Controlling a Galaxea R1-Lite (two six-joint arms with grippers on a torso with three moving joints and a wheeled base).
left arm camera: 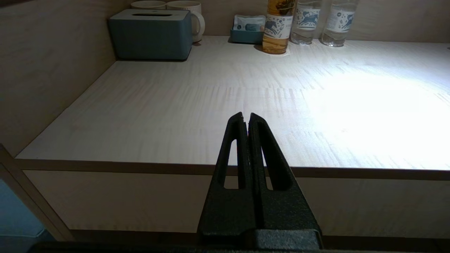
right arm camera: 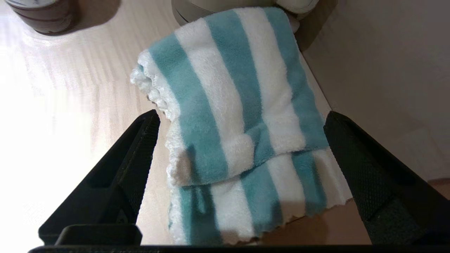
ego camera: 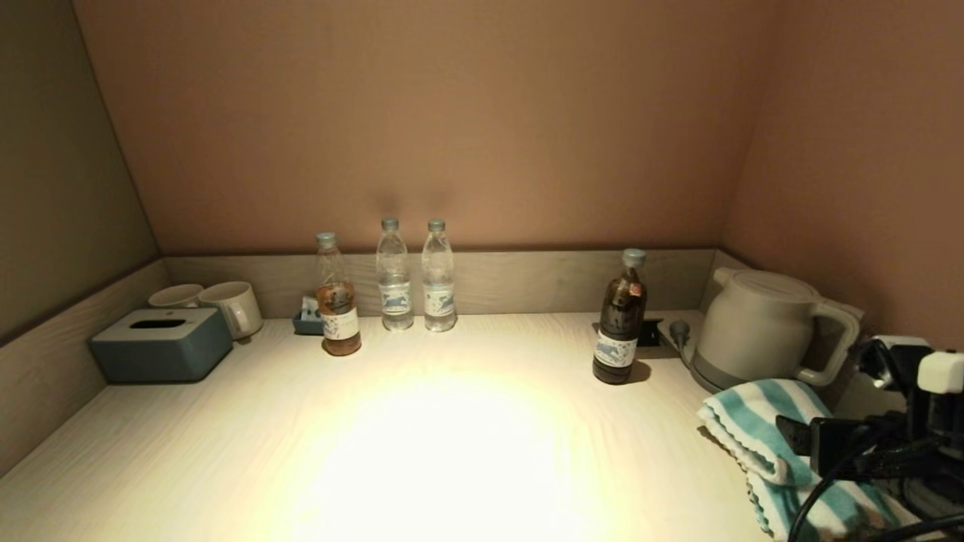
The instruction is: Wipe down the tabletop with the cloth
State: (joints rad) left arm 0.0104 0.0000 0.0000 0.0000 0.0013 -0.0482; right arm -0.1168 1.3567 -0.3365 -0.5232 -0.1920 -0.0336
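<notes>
Right hand (right arm camera: pixel 242 116) spread over striped towel (right arm camera: pixel 232 105) on worktop (ego camera: pixel 452 452), pre-grasp; next: lower, pinch; left hand (left arm camera: pixel 246 117) pressed together, parked.

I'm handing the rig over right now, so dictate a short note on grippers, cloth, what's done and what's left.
Right gripper: open, straddling the cloth from above, not yet gripping.
Left gripper: shut, empty, parked off the front edge of the tabletop.
Cloth: folded at the right front of the tabletop, in front of the kettle.
Done: approach to the cloth.
Left: grip the cloth, wipe the tabletop, minding the bottles.
</notes>
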